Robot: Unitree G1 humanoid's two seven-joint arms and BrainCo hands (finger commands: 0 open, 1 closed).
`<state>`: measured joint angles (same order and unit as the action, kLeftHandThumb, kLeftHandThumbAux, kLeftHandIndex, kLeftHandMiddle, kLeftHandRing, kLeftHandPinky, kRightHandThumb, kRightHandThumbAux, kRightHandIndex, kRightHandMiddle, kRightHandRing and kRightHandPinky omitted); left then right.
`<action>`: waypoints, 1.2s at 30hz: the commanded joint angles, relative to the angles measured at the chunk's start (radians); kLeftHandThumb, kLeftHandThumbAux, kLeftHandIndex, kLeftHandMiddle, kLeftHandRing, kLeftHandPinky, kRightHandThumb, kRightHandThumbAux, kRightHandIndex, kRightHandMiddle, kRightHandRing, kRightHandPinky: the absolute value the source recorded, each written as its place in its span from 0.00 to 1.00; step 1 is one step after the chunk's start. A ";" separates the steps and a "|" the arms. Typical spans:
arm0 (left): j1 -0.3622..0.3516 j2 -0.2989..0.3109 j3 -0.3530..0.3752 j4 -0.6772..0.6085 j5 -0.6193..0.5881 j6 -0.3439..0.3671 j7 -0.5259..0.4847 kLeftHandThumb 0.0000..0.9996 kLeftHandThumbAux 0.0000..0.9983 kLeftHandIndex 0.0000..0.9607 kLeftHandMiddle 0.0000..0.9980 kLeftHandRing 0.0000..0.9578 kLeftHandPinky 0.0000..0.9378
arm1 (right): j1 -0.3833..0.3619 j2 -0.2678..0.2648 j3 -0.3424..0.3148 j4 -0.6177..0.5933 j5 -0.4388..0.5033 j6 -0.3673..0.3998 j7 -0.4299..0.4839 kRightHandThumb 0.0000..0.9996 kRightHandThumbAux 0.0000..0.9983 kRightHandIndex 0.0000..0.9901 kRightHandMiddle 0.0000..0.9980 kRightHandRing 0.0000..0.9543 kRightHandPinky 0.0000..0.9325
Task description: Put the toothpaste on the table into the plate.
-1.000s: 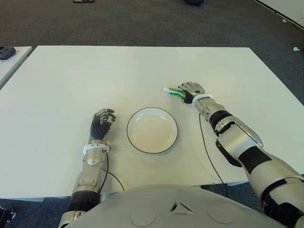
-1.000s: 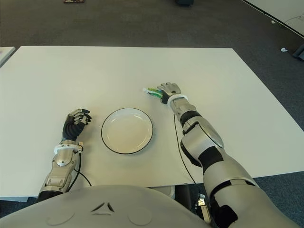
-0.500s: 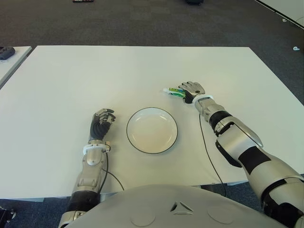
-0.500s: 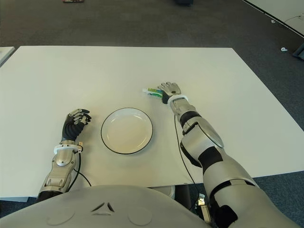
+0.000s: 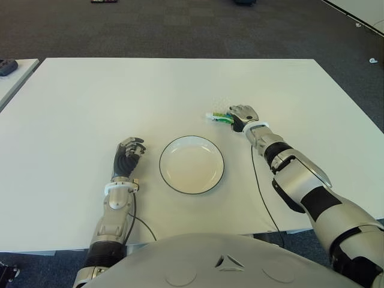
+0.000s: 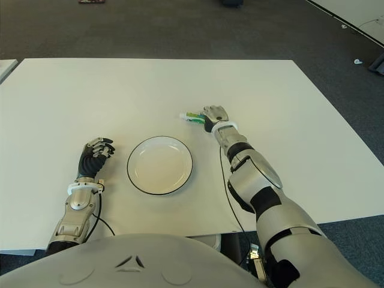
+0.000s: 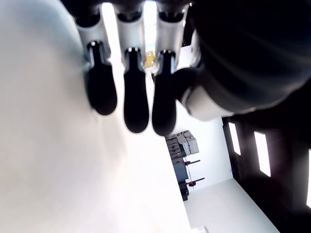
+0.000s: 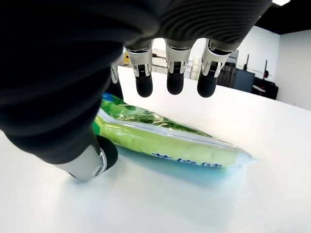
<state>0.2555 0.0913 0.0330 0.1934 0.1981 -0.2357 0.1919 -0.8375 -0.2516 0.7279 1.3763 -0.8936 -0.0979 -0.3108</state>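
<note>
A green and white toothpaste tube [image 5: 219, 116] lies flat on the white table [image 5: 120, 96], just beyond the right side of the black-rimmed white plate [image 5: 191, 164], which holds nothing. My right hand [image 5: 241, 114] is cupped over the tube's right end. In the right wrist view its fingers [image 8: 175, 80] arch above the toothpaste [image 8: 170, 141] with a gap, and the thumb [image 8: 92, 155] sits on the table beside the tube. My left hand [image 5: 129, 153] shows to the left of the plate, fingers curled and holding nothing.
A black cable [image 5: 259, 186] runs from my right wrist back over the table's near edge. A second table with a dark object [image 5: 7, 66] stands at the far left. Dark carpet surrounds the table.
My right hand has drawn its fingers in over the tube's end and shifted slightly. The toothpaste stays on the table. The left hand has not moved.
</note>
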 commanded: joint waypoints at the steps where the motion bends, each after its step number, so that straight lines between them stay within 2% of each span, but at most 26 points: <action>1: 0.015 0.005 0.007 0.012 0.014 0.029 0.013 0.70 0.72 0.45 0.55 0.58 0.55 | 0.014 0.002 -0.013 0.005 0.014 -0.016 -0.015 0.55 0.71 0.27 0.20 0.20 0.25; 3: 0.015 0.005 0.007 0.011 0.014 0.028 0.013 0.70 0.72 0.45 0.55 0.58 0.55 | 0.015 0.002 -0.020 0.005 0.019 -0.021 -0.022 0.55 0.72 0.28 0.22 0.22 0.27; 5: 0.016 0.007 0.007 0.011 0.015 0.028 0.013 0.70 0.72 0.45 0.55 0.58 0.55 | 0.017 0.002 -0.029 0.004 0.026 -0.027 -0.031 0.64 0.72 0.36 0.25 0.25 0.30; 8: 0.015 0.008 0.009 0.011 0.016 0.030 0.014 0.70 0.72 0.45 0.55 0.58 0.55 | 0.019 0.001 -0.041 0.003 0.038 -0.037 -0.041 0.68 0.72 0.40 0.28 0.28 0.31; 24: 0.015 0.009 0.014 0.008 0.028 0.030 0.024 0.70 0.72 0.45 0.55 0.58 0.55 | 0.020 -0.004 -0.067 0.004 0.047 -0.073 -0.057 0.70 0.72 0.42 0.31 0.32 0.36; 26: 0.014 0.009 0.015 0.008 0.028 0.031 0.025 0.70 0.72 0.45 0.55 0.59 0.55 | 0.019 -0.005 -0.069 0.004 0.047 -0.075 -0.057 0.70 0.72 0.42 0.32 0.34 0.40; 28: 0.012 0.010 0.016 0.010 0.027 0.032 0.025 0.70 0.72 0.45 0.55 0.59 0.56 | 0.019 -0.006 -0.071 0.004 0.047 -0.078 -0.058 0.71 0.72 0.42 0.37 0.40 0.46; 30: 0.011 0.011 0.018 0.011 0.027 0.033 0.025 0.70 0.72 0.45 0.55 0.59 0.56 | 0.019 -0.007 -0.073 0.004 0.049 -0.080 -0.059 0.78 0.70 0.45 0.41 0.47 0.54; 36: 0.009 0.010 0.021 0.017 0.029 0.032 0.031 0.70 0.72 0.45 0.55 0.59 0.56 | 0.018 -0.008 -0.089 0.005 0.057 -0.087 -0.054 0.83 0.68 0.45 0.45 0.57 0.63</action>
<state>0.2551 0.0917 0.0380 0.1934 0.2174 -0.2304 0.2051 -0.8239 -0.2558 0.6506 1.3764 -0.8560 -0.1778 -0.3687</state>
